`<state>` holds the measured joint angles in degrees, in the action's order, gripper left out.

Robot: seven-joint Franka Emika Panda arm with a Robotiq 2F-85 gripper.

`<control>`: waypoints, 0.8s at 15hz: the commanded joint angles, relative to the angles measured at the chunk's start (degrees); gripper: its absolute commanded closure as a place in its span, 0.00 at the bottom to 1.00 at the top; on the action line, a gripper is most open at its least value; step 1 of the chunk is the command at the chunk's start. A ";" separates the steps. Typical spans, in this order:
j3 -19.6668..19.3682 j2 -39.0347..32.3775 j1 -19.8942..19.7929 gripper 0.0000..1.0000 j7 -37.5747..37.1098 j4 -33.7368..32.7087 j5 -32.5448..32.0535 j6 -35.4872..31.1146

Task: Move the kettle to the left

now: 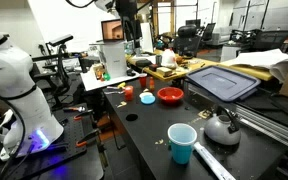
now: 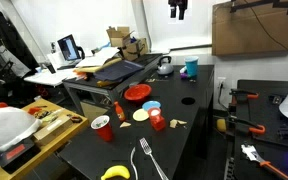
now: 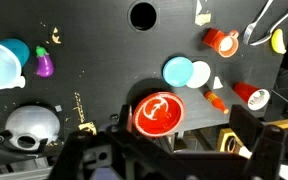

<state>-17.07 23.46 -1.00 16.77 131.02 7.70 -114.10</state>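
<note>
The silver-grey kettle (image 1: pixel 221 126) with its dark arched handle stands on the black table beside the light-blue cup (image 1: pixel 182 143). It also shows in an exterior view (image 2: pixel 164 66) and at the lower left of the wrist view (image 3: pixel 29 128). My gripper (image 2: pixel 177 9) hangs high above the table, far from the kettle, and its top shows in an exterior view (image 1: pixel 127 8). In the wrist view its fingers (image 3: pixel 179 140) stand wide apart and empty over the red bowl (image 3: pixel 156 112).
On the table lie a light-blue cup (image 3: pixel 4 65), a purple eggplant (image 3: pixel 44 66), a blue and a white disc (image 3: pixel 187 72), red cups (image 3: pixel 220 40), an orange bottle (image 3: pixel 216 100), a banana (image 3: pixel 277 40) and a fork (image 2: pixel 147 158). A grey tray (image 1: pixel 224 80) sits behind.
</note>
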 commanded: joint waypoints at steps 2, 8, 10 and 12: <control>1.50 -0.26 -1.78 0.00 0.61 -0.20 0.73 0.28; 1.50 -0.26 -1.78 0.00 0.61 -0.21 0.73 0.28; 1.50 -0.26 -1.78 0.00 0.61 -0.21 0.73 0.28; 1.50 -0.26 -1.78 0.00 0.61 -0.21 0.73 0.28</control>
<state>-17.07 23.46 -1.00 16.77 131.00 7.70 -114.10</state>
